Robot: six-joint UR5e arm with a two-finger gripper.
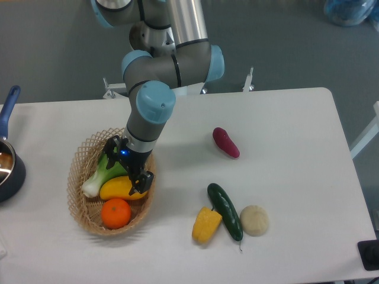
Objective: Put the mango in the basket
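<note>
The mango (pixel 120 188), glossy yellow with an orange tinge, lies inside the tan wicker basket (pixel 79 163) at the table's left. It sits between a leek (pixel 104 174) and a round orange (pixel 116 213). My gripper (pixel 131 171) hangs just over the basket, pointing down at the mango's right end. Its black fingers (pixel 144 179) stand apart, and one tip is at the mango's right end. The mango rests on the basket's contents. The arm hides the basket's far right rim.
A yellow bell pepper (pixel 206 225), a dark green cucumber (pixel 225 211) and a pale round item (pixel 254 220) lie at the front right. A dark red vegetable (pixel 226 142) lies mid-table. A dark pot with a blue handle (pixel 8 165) stands at the left edge.
</note>
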